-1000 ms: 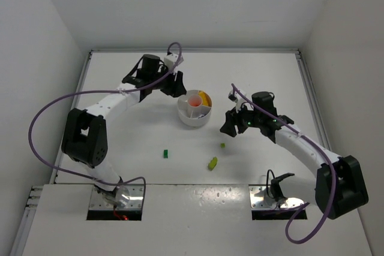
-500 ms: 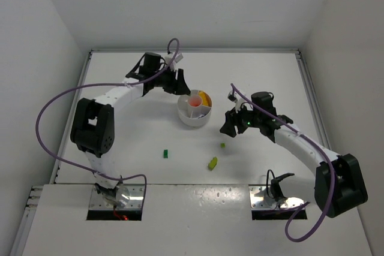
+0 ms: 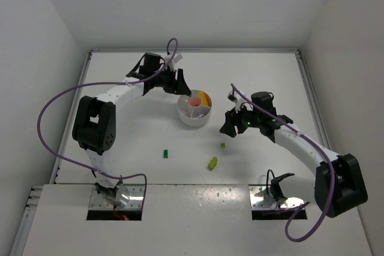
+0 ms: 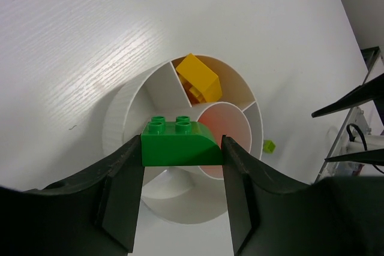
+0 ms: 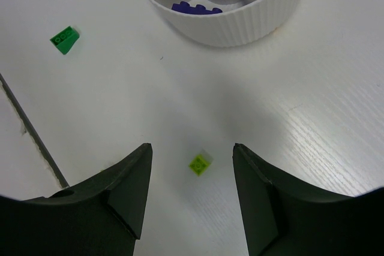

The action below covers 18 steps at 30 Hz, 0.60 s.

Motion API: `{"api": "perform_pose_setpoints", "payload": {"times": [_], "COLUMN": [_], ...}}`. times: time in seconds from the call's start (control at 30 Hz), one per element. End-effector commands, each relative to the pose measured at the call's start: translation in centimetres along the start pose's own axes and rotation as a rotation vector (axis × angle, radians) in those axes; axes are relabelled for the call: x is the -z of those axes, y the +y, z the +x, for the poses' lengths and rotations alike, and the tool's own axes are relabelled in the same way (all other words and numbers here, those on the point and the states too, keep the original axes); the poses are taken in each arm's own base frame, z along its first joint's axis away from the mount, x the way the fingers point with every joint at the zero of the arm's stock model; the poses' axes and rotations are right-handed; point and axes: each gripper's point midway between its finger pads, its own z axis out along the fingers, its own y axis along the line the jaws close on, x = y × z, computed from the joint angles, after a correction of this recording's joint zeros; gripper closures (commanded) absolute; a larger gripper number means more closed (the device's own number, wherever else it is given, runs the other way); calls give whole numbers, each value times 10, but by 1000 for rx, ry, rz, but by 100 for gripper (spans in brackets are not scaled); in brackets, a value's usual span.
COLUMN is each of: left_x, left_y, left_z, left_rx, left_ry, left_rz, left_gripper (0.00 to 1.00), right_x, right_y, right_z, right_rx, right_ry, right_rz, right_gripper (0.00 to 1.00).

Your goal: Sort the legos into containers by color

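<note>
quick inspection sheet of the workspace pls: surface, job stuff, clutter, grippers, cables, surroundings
surface: white table, no spills seen
job's things: white dish holds a yellow-orange brick and a purple brick in separate wedges; loose green brick, small lime brick and larger lime piece lie on the table
clutter: nothing seen
grippers: left gripper shut on the held green brick above the dish; right gripper open and empty, above the small lime brick
cables: purple cable loops off each arm, clear of the bricks
surroundings: plain white walls on three sides
</note>
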Motion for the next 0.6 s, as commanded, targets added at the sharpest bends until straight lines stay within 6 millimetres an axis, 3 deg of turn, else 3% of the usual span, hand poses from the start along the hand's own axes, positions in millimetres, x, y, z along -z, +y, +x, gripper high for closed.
{"api": "perform_pose_setpoints", "payload": {"times": [0.0, 0.3, 0.4, 0.57], "left_x": [4, 3, 2, 8], "left_y": [-10, -20, -19, -14], "left_z": [-22, -18, -16, -22], "left_rx": [-25, -18, -9, -6], "left_ry": [-46, -31, -31, -57], "left_rz": [58, 123, 123, 114], "left_gripper": [51, 32, 21, 18], "right_x": [1, 1, 1, 1], "right_y": [1, 2, 2, 3], "right_z": [-13, -11, -11, -7], "right_rx": [15, 6, 6, 1], "right_ry": [-42, -42, -42, -34], "right_rz": [-15, -16, -16, -16], "right_gripper": [43, 43, 43, 43]}}
